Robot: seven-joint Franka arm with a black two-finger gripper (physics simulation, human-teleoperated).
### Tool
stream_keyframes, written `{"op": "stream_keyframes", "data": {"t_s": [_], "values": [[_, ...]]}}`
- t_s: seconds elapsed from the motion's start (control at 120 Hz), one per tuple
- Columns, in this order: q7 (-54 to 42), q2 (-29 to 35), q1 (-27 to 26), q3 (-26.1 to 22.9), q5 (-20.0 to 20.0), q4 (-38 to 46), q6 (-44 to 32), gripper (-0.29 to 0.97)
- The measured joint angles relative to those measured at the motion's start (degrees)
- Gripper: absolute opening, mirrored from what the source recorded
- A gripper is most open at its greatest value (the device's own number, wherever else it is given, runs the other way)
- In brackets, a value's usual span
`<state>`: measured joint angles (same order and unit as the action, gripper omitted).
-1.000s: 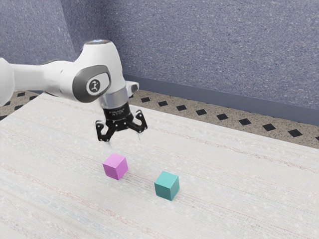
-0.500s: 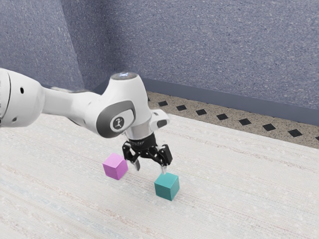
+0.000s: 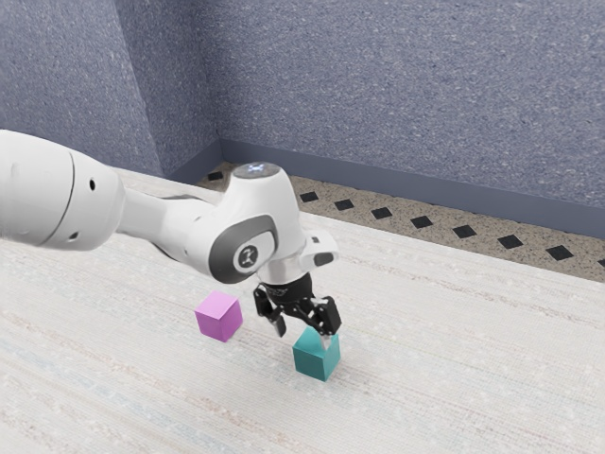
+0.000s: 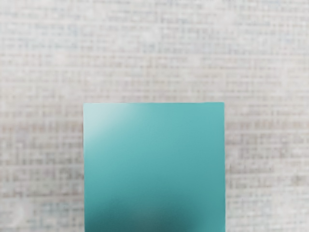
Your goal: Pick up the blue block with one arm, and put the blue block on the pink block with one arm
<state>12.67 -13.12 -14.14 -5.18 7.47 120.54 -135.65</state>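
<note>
Black gripper [image 3: 304, 329] hangs just above the blue block [image 3: 317, 357], jaws spread apart and pinching nothing. The block sits flat on the pale table [image 3: 463, 369], with the pink block [image 3: 218, 316] nearby at ten o'clock in the exterior view

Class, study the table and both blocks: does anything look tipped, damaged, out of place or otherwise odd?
Nothing stands out. The pink block and the blue block, really more teal, sit flat and undamaged on the table, apart from each other, with the open gripper just over the blue one.
</note>
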Motion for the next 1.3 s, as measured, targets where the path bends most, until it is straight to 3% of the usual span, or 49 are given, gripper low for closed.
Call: {"op": "stream_keyframes", "data": {"t_s": [0.417, 0.658, 1.3], "values": [[-5.45, -3.99, 0.43, -0.09, -1.24, -2.36, -0.57, 0.68], [-4.67, -5.03, 0.74, -0.10, 4.05, -2.66, -0.63, 0.68], [-3.53, -8.68, 1.75, -1.32, 4.80, -4.24, -0.66, 0.68]]}}
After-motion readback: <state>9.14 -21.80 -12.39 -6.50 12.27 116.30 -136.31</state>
